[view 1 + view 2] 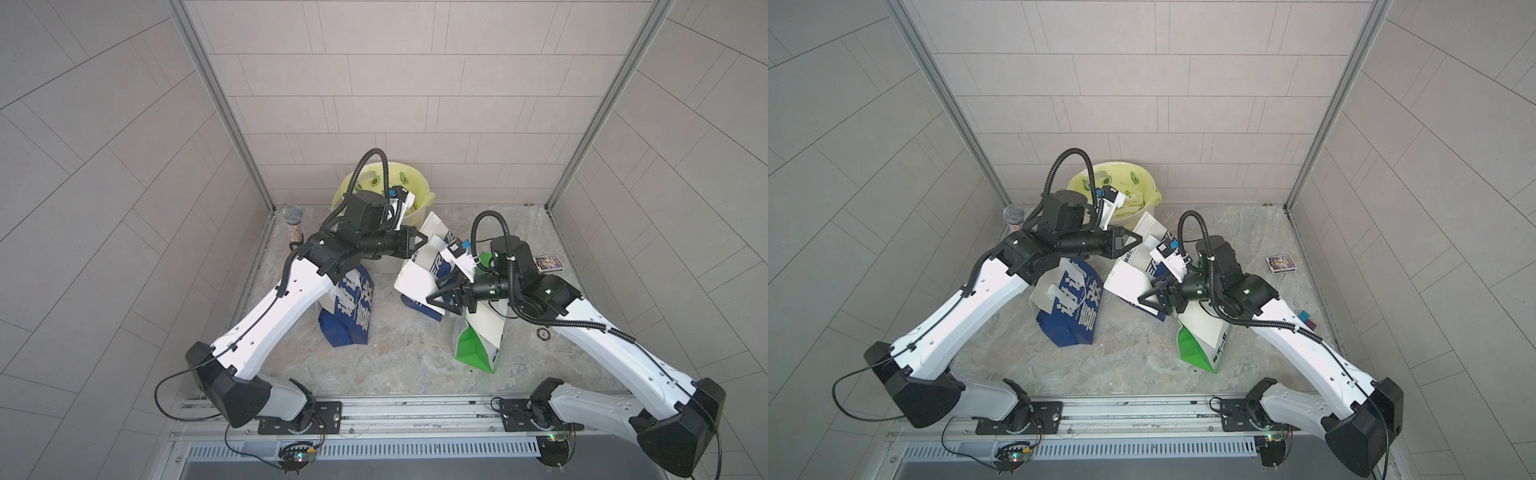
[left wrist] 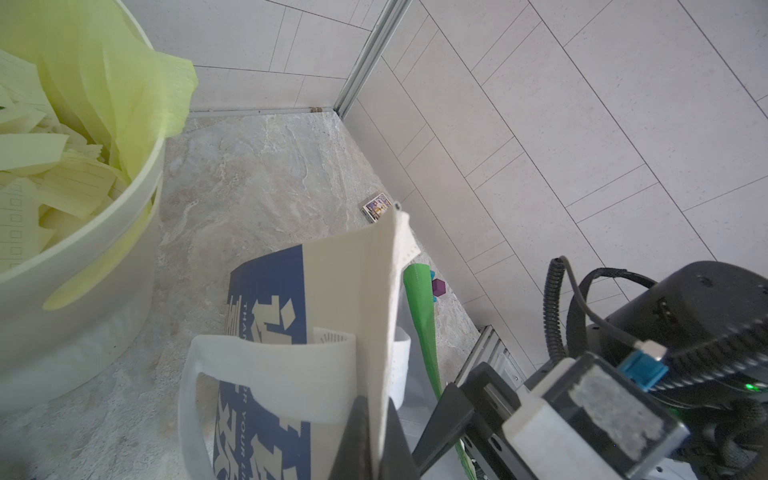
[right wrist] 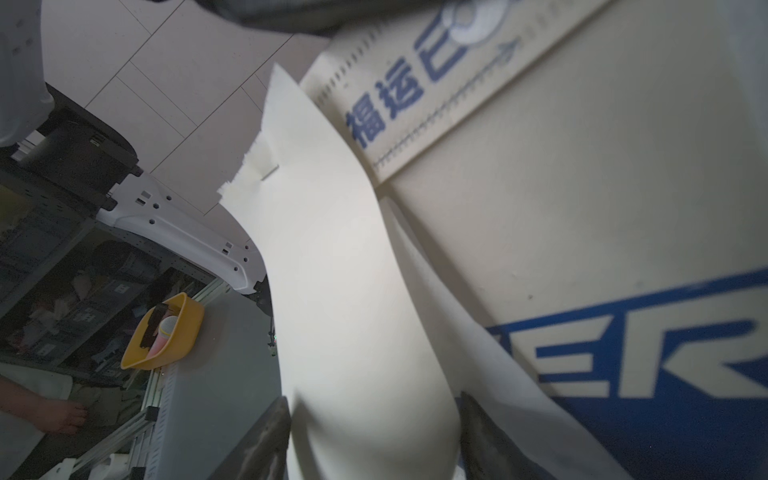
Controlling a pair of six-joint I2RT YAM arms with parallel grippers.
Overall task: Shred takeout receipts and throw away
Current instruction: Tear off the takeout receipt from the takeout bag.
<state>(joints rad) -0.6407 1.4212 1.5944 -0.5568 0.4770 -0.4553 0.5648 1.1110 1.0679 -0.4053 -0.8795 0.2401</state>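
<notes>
A white takeout receipt [image 3: 332, 270] with a torn top edge bows between the fingers of my right gripper [image 3: 374, 415], which stands open round it. In both top views this sheet [image 1: 415, 282] [image 1: 1125, 282] lies against the white and blue bag [image 1: 434, 232] in the middle. My right gripper [image 1: 430, 298] [image 1: 1140, 300] points left at it. My left gripper [image 2: 376, 405] is shut on that bag's upper edge [image 2: 374, 311], just in front of the bin [image 1: 419, 178]. Torn paper strips [image 2: 62, 174] lie inside the bin's yellow-green liner.
A dark blue bag [image 1: 349, 316] lies under my left forearm. A green and white bag [image 1: 478, 345] lies under the right arm. A microphone [image 1: 293, 224] stands at the back left. A small card box [image 1: 548, 262] sits near the right wall.
</notes>
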